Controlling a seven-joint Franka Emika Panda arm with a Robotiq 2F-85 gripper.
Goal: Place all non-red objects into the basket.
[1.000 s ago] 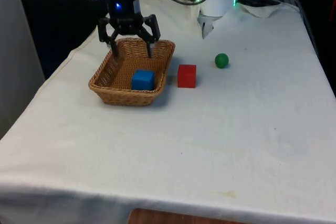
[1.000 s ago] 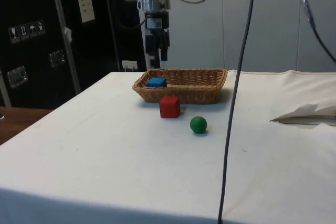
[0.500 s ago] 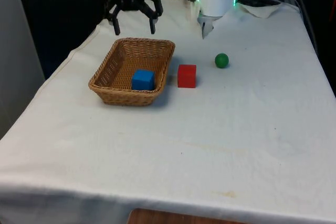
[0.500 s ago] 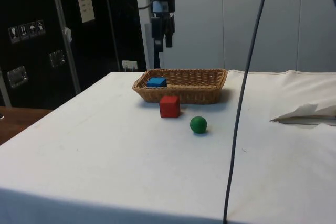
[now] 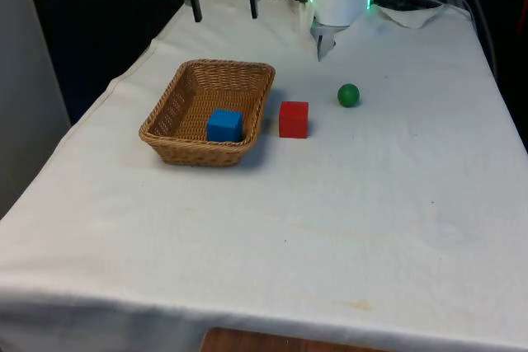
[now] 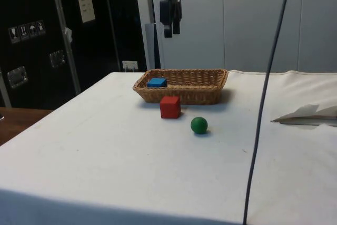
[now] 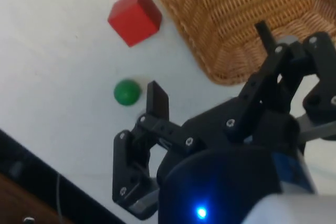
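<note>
A blue cube (image 5: 224, 124) (image 6: 156, 82) lies inside the wicker basket (image 5: 165, 113) (image 6: 200, 90) (image 7: 236, 3). Just outside the basket's wall, on the front view's right, sits a red cube (image 5: 294, 119) (image 6: 170, 107) (image 7: 135, 16). Further right of it rests a green ball (image 5: 348, 95) (image 6: 199, 125) (image 7: 127, 92) on the cloth. My gripper (image 5: 225, 7) (image 6: 172, 29) (image 7: 210, 64) hangs high above the basket's middle. It is open, and nothing sits between its fingers.
A folded white sheet (image 5: 326, 39) (image 6: 310, 114) lies near the table's far end, beyond the ball. A black cable (image 6: 261, 104) hangs down in front of the side camera. Bare cloth stretches from the objects to the near table edge.
My gripper has risen from just over the basket to high above its middle, staying open. The cubes and the ball have not moved.
</note>
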